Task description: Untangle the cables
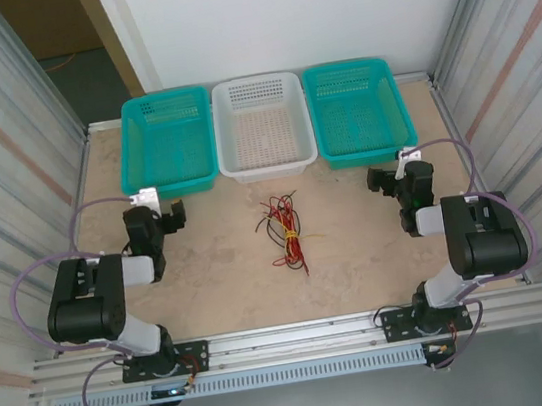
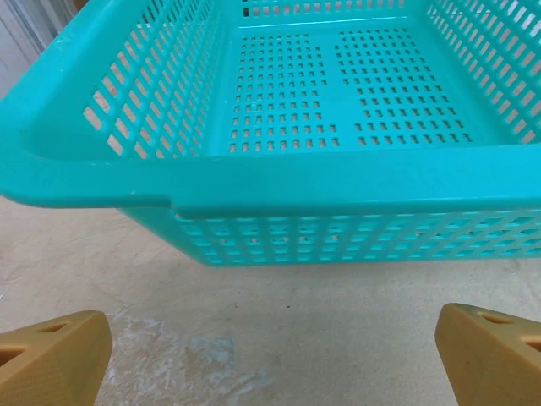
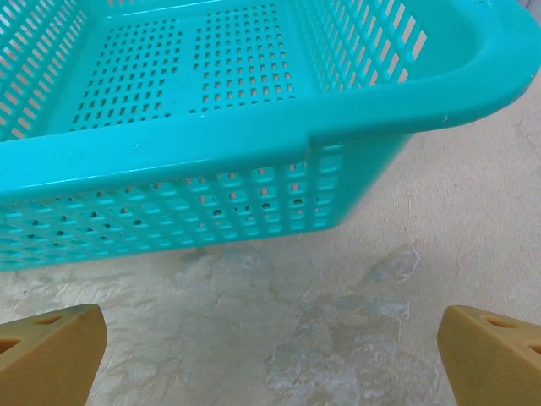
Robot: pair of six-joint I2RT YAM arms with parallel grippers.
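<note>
Red, black and yellow cables (image 1: 283, 230) lie knotted on the table (image 1: 361, 271) (all work ahead), left tool (image 1: 174, 217) and right tool (image 1: 381, 179) gaping empty.

3 baskets stand in a row along the far edge of the table (image 1: 221, 281): the left basket (image 1: 174, 187), the middle basket (image 1: 270, 171) just beside it on the right, and the right basket (image 1: 369, 156) just beside that. The cables (image 1: 285, 229) lie in 1 bundle on the middle of the table, near of the middle basket and apart from it. The left gripper (image 2: 270, 359) is left of the cables, just near of the left basket's near left corner. The right gripper (image 3: 270, 355) is right of the cables, just near of the right basket's near right corner. The left arm (image 1: 89, 309) and the right arm (image 1: 482, 234) rise from the near edge, 1 on each side of the cables
</note>
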